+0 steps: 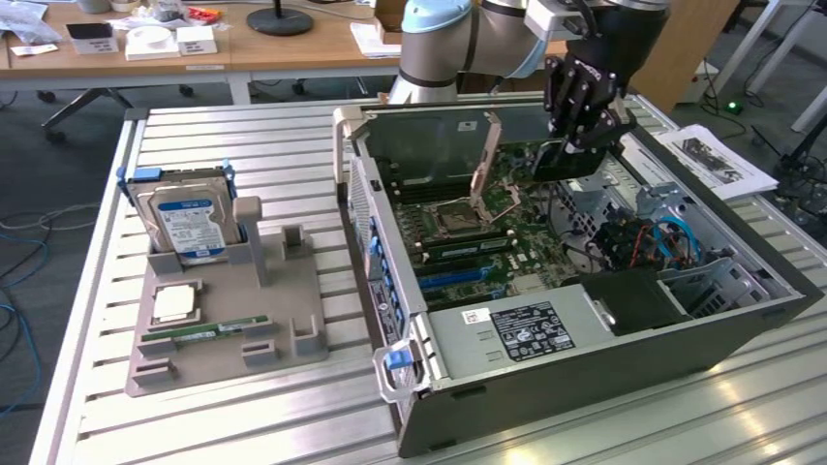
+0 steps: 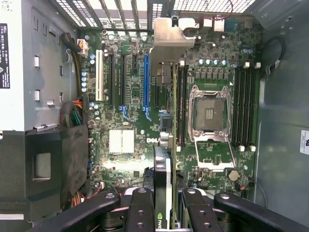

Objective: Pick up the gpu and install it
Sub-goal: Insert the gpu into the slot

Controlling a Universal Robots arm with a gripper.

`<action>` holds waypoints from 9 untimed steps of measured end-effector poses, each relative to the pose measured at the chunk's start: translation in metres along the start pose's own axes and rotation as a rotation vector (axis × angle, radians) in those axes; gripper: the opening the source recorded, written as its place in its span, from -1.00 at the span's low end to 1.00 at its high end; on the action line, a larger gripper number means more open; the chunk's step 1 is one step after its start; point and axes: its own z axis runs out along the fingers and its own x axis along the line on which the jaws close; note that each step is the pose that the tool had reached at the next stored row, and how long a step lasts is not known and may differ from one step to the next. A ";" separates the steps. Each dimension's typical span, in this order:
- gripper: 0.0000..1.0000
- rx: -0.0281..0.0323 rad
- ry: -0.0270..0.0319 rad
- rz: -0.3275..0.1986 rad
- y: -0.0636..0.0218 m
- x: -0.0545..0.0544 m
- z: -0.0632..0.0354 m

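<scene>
Slatted metal bench [image 1: 232, 407]: at the exterior view's left, a gray tray [image 1: 297, 291] carries a hard drive [image 1: 188, 223] and a memory stick [image 1: 207, 331]. Right of it lies the open computer case [image 1: 723, 329]. Above its motherboard [image 2: 125, 145], toward the far side, the claw [image 1: 576, 143] clamps the gpu [image 2: 162, 166] on edge, long axis parallel to the blue slot [image 2: 146, 82].

The arm [image 1: 437, 44] is being reached in from the back of the exterior view, with the wrist [image 1: 618, 24] being pointed steeply downward. The gripper [image 1: 578, 143] is being held vertical, its fingers [image 2: 141, 205] being pressed from both sides onto the gpu [image 2: 163, 169], which is being gripped edge-on.
</scene>
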 end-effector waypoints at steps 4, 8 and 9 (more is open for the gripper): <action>-0.46 0.0000 0.0000 0.000 0.0009 0.000 0.0000; -0.46 0.0000 0.0000 0.000 0.0014 0.000 0.0000; -0.46 0.0001 0.0000 0.000 0.0014 0.000 0.0000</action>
